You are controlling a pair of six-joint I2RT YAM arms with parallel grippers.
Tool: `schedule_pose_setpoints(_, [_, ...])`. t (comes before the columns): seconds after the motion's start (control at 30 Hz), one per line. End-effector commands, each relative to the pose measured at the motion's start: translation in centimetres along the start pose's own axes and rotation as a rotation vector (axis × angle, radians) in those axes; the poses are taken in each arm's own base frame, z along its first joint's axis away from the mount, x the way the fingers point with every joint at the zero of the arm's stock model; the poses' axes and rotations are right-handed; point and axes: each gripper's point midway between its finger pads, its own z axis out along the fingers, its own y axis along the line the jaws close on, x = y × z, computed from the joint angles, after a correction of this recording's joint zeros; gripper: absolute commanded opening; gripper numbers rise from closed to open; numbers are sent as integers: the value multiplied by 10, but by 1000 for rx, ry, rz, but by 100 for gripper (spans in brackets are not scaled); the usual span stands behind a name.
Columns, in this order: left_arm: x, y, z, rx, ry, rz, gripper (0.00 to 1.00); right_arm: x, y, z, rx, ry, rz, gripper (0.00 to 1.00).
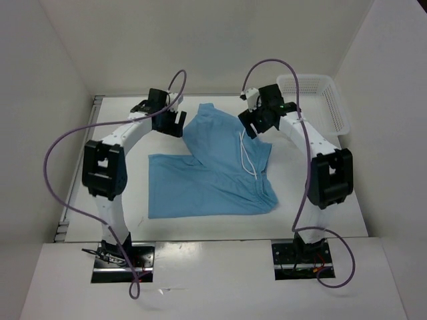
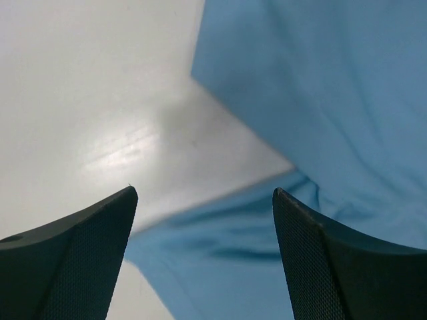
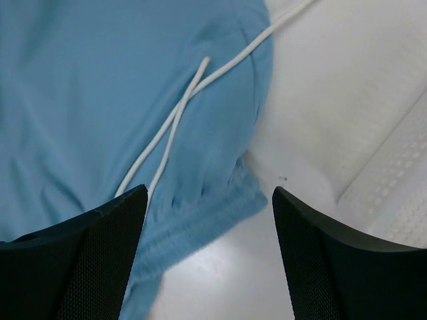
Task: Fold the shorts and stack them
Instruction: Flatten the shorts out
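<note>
On desk [image 1: 167,227] centre | shorts [image 1: 213,177] lying part-folded, one leg up toward 12 o'clock | left claw [image 2: 203,191] released, empty | right claw [image 3: 209,190] released, empty | risk: loose drawstring [image 3: 193,100] snags the next pinch and pulls the fold open

White plastic mesh basket [image 1: 337,110] stands upright at the far right corner of the desk [image 1: 220,228], long side toward the right wall [image 1: 393,100]. Desk top is white and matte; the left wrist view shows a soft glare patch [image 2: 113,150]. Back wall [image 1: 220,40] and left wall [image 1: 40,100] are plain white panels. Right wrist view: small dark speck [image 3: 283,178] on the desk and a white dotted surface [image 3: 393,193] at the right edge, identity unclear.
</note>
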Motion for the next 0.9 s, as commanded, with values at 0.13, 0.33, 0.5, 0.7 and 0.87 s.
schedule_pose_setpoints(0.13, [-30,22,82,-41,15,-1,89,-14,-40,55,156,-39,167,80])
schedule_pose_setpoints(0.33, [-3,13,115,-23,78,9,91,10,-30,79,115,29,173,83])
schedule_pose_setpoints(0.5, [20,-6,124,64,124,6,70,21,-35,80,134,55,172,83])
schedule_pose_setpoints(0.7, [16,-21,128,124,110,14,7,29,-35,84,138,79,154,69])
schedule_pose_setpoints(0.87, [9,12,76,22,88,-19,0,38,-41,80,182,98,144,49])
